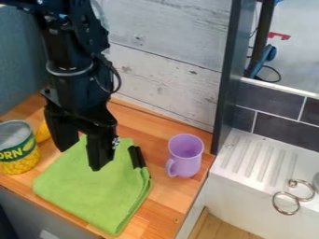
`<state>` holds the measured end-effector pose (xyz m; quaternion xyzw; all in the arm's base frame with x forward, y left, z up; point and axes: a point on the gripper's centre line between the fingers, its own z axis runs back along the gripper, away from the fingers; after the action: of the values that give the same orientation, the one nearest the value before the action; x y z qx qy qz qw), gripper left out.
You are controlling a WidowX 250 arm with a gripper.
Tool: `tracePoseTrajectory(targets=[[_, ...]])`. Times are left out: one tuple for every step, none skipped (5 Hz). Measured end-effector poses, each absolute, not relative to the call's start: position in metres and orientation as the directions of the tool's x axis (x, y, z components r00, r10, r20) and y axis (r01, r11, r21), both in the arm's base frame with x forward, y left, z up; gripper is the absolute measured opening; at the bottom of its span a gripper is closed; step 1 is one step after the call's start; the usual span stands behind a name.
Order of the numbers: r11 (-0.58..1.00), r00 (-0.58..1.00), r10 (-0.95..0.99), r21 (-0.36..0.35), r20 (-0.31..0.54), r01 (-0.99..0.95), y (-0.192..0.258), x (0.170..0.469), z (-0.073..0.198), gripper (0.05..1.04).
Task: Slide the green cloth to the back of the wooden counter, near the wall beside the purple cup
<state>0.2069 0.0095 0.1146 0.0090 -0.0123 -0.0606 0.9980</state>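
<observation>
Nearest the camera: grey front [31, 210] under the wooden surface [168, 198], plus a bit of wooden floor [233, 228] low down, right of the surface.

Green cloth [93, 196] lay folded flat on the surface, one corner toward the front edge. Can [17, 151] with a green-and-yellow label stood upright left of the cloth, bare metal lid up.

Black hand [81, 159] pointed down over the cloth's rear left part. Fingers were apart, a clear gap between them, nothing clamped. Couldn't tell if the tips touched the cloth.

Purple mug [189, 156] stood upright right of the cloth, apart from it, opening up, handle toward the front left. Dark, narrow item [135, 157] sat at the cloth's rear right edge, between hand and mug; couldn't tell what it was. Yellow item [42, 133] sat just behind the can, partly hidden by can and arm.

Off to the right, past the surface's edge: white ribbed unit [215, 186] with metal rings [287, 203] at its front.

Behind: whitewashed plank wall [168, 60], dark upright post [227, 74], dark tiles [274, 105] with light joints. Beyond the tiles, a blue item [269, 53] and a red one [279, 35].
</observation>
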Motion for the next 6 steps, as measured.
tracePoseTrajectory(targets=[[0.992, 0.992, -0.127, 0.016, 0.01, 0.127, 0.009, 0.206, 0.111, 1.0], [0.992, 0.992, -0.126, 0.009, 0.018, 0.126, 0.025, 0.214, 0.099, 1.0], [0.99, 0.99, -0.135, 0.051, 0.047, 0.133, 0.036, 0.225, 0.091, 1.0], [0.994, 0.994, -0.106, 0.041, 0.013, 0.106, 0.046, 0.224, 0.061, 1.0], [0.994, 0.994, -0.104, 0.014, -0.022, 0.105, 0.044, 0.226, 0.035, 1.0], [0.996, 0.996, -0.084, 0.012, -0.042, 0.085, 0.041, 0.229, 0.016, 1.0]])
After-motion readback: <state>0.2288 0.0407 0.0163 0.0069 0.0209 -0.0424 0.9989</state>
